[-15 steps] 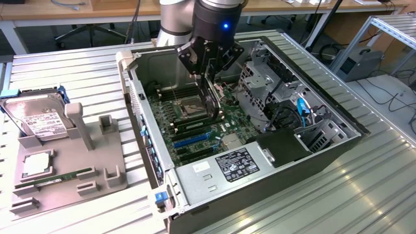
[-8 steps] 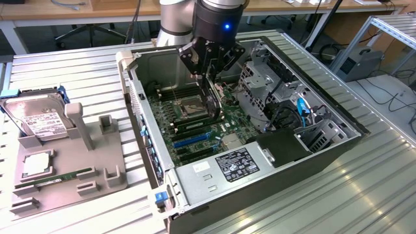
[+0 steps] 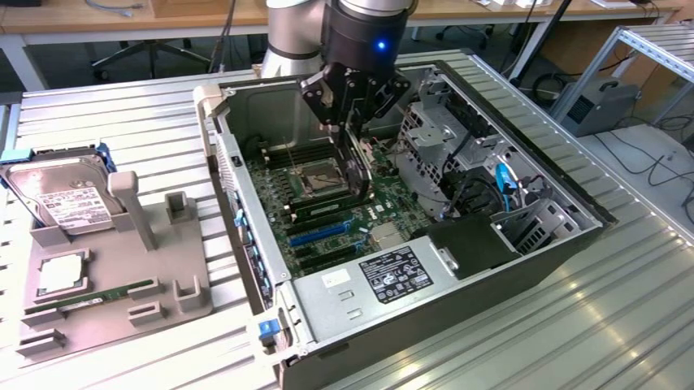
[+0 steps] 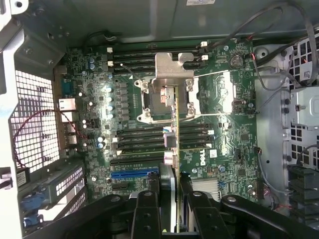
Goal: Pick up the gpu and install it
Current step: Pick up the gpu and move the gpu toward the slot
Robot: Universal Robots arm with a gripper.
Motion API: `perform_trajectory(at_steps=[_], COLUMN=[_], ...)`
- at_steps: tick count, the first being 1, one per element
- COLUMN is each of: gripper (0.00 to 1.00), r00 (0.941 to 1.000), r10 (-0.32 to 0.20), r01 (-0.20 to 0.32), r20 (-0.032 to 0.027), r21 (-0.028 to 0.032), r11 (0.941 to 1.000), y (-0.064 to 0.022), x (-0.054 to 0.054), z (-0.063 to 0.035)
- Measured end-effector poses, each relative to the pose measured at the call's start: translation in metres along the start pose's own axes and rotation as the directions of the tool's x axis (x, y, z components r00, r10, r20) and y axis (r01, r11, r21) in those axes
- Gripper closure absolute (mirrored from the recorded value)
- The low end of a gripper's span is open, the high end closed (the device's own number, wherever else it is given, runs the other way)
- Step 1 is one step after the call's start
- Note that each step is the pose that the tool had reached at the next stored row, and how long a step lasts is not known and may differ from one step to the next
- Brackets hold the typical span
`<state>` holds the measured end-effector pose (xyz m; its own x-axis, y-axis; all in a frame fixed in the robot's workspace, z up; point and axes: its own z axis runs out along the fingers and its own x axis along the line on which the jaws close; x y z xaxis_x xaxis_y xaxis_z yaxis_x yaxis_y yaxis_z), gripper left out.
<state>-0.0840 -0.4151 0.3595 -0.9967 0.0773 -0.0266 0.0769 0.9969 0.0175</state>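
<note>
- The fingers (image 4: 145,215) of the gripper (image 3: 355,122) are pinching the gpu (image 3: 358,175), one black finger on each flat face. The card hangs upright and edge-on in the upper middle of the exterior view.
- At the exterior view's far left, a grey holder (image 3: 141,286) sits on the slatted metal table (image 3: 607,317). A hard drive (image 3: 65,199) with a white label leans in its upper part, and a green RAM stick (image 3: 103,294) lies in a groove lower down.
- In the middle, the computer case (image 3: 223,154) lies on its side with the panel off, showing the motherboard (image 3: 276,175).
- The gpu is inside this opening, over the board. Its lower end is just beside the processor socket (image 3: 323,177) and well above the blue slot (image 3: 318,234) in the frame. I cannot tell whether it touches the board.
- In the wrist view the gpu (image 4: 176,129) is a thin green edge running out from between the fingers. Its silvery bracket (image 4: 174,69) is at the far end, over the socket area.
- Towards the exterior view's right, inside the case, are a metal drive cage (image 3: 440,134) and a blue cable (image 3: 502,183).
</note>
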Motion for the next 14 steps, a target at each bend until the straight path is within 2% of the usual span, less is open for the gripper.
perform_trajectory(at_steps=[14], gripper=[0.73], r00=[1.0000], r10=[0.000], r01=[0.000], r20=[0.0000], r21=[0.0000], r11=[1.0000], y=[0.0009], x=[-0.012], z=[0.0023])
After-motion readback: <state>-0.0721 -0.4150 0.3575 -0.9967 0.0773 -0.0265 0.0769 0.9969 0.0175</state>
